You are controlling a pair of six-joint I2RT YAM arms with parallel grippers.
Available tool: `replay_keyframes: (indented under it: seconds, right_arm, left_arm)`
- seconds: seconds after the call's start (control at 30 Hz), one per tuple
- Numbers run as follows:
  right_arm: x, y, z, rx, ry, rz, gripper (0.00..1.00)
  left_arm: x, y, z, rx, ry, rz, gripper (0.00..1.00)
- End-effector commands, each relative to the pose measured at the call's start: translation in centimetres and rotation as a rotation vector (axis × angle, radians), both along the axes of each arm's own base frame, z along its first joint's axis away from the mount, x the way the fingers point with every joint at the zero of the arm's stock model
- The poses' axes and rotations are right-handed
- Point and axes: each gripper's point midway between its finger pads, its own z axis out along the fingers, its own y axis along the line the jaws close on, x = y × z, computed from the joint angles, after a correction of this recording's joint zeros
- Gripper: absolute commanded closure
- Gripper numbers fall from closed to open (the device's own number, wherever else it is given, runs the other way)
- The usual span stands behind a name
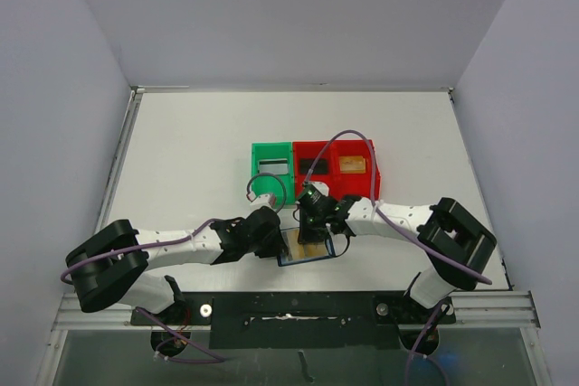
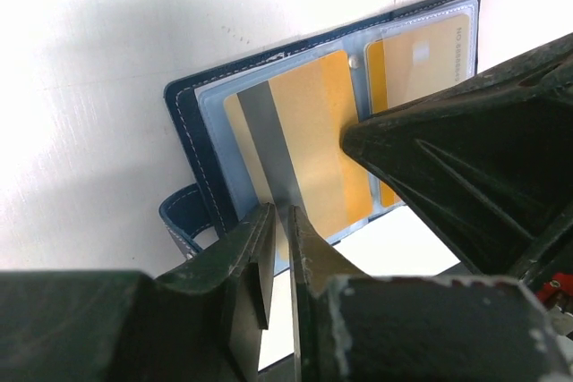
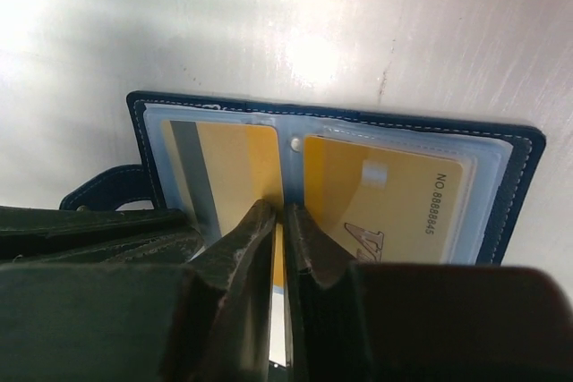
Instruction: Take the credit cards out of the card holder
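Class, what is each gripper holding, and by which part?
Left gripper pinches the card holder at its near edge, by the striped card. Right gripper pinches near the fold; card or sleeve, unclear.

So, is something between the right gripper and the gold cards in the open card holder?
Yes: clear plastic pockets of the card holder cover both gold cards. The right gripper has its fingers almost together beside the middle of the fold, gold showing between them; whether they hold card or only plastic, I cannot tell.
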Motion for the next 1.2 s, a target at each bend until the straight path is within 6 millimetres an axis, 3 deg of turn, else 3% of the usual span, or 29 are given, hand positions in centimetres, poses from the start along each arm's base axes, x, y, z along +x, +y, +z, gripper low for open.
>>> replay_keyframes:
  seconds: [0.0, 0.13, 0.6, 1.03, 1.07, 1.17]
  right_arm:
    - [0.4, 1.7, 2.0, 0.086, -0.046, 0.024, 0.95]
    - [0.5, 1.4, 2.3, 0.087, -0.057, 0.018, 1.00]
    - [0.9, -0.2, 3.1, 0.043, -0.099, -0.033, 1.00]
    - [1.0, -2.0, 2.1, 0.007, -0.083, -0.100, 1.00]
    - [0.9, -2.0, 2.0, 0.005, -0.083, -0.100, 1.00]
    - [0.9, -2.5, 1.6, 0.008, -0.075, -0.127, 0.99]
  left_arm:
    - [-0.2, 0.9, -0.9, 0.045, 0.005, -0.006, 0.89]
    - [-0.2, 0.9, -0.9, 0.049, 0.007, -0.007, 0.90]
    - [-0.2, 1.0, -0.8, 0.063, 0.009, -0.015, 0.91]
    - [0.2, 0.4, -0.9, 0.095, 0.007, -0.038, 0.91]
    - [0.2, 0.6, -0.9, 0.102, 0.009, -0.036, 0.90]
    - [0.2, 0.8, -0.2, 0.088, 0.000, -0.011, 0.74]
